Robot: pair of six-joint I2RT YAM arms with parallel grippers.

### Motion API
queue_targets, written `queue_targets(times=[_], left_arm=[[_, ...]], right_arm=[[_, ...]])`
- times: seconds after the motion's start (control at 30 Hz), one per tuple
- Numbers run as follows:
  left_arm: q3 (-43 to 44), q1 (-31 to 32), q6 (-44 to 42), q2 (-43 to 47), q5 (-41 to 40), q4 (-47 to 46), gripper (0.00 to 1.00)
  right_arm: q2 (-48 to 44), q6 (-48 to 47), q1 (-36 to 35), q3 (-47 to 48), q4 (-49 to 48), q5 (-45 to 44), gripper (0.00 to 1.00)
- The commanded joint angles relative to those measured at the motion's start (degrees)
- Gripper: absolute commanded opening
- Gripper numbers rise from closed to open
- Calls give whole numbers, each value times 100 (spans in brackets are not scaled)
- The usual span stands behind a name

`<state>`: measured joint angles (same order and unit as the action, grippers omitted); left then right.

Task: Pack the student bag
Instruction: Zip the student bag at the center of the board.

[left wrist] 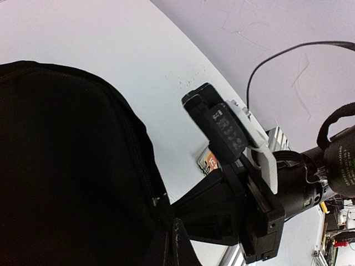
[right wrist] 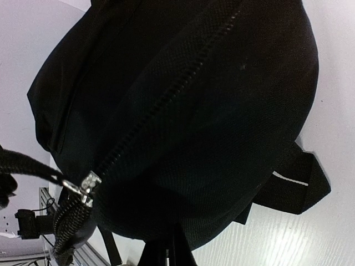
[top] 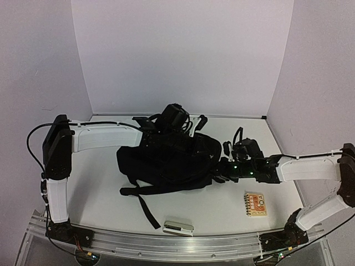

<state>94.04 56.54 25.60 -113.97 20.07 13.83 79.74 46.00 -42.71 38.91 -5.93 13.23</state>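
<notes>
student bag [left wrist: 66,166]: black, fills the left | zipper [left wrist: 138,160]: along its edge | right gripper [left wrist: 180,213]: at the bag's edge, closure unclear | orange-printed card [left wrist: 208,162]: behind it, on white bench [left wrist: 111,44]

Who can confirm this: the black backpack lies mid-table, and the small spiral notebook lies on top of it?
Not quite. The student bag does lie mid-table, but the spiral notebook is not on top of it. It lies on the table to the bag's right, apart from it. The top external view shows this.
</notes>
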Motion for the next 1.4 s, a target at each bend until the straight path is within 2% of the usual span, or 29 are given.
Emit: queue_targets(times=[0.0, 0.27, 0.47, 0.53, 0.57, 0.63, 0.7, 0.83, 0.97, 1.37], left_arm=[[-211, -87, 80, 392, -237, -215, 0], [-631, -167, 37, 668, -775, -46, 0], [-629, -139, -85, 660, -292, -111, 0], [-638, -36, -160, 650, -85, -242, 0], [-629, 4, -203, 628, -1, -291, 0], [-565, 102, -286, 565, 95, -299, 0], [-499, 147, -301, 510, 70, -244, 0], [-497, 194, -274, 475, -8, -247, 0], [-476, 264, -280, 418, 45, -319, 0], [-343, 444, -370, 288, 23, -302, 0]], right_arm=[[-21, 535, 10, -288, -23, -732, 0], [-64, 1113, 17, -821, -32, -589, 0], [-215, 1013, 26, -698, -9, -276, 1], [-341, 955, 22, -558, 56, -240, 16], [-441, 932, 26, -472, 125, -262, 32], [-645, 889, 26, -235, 347, -358, 53], [-833, 872, 25, 4, 657, -466, 57], [-1227, 1108, 26, 222, 1188, -930, 57], [-1336, 1196, 39, 354, 1237, -1206, 42], [-57, 851, 244, 1176, 1234, -1199, 35]])
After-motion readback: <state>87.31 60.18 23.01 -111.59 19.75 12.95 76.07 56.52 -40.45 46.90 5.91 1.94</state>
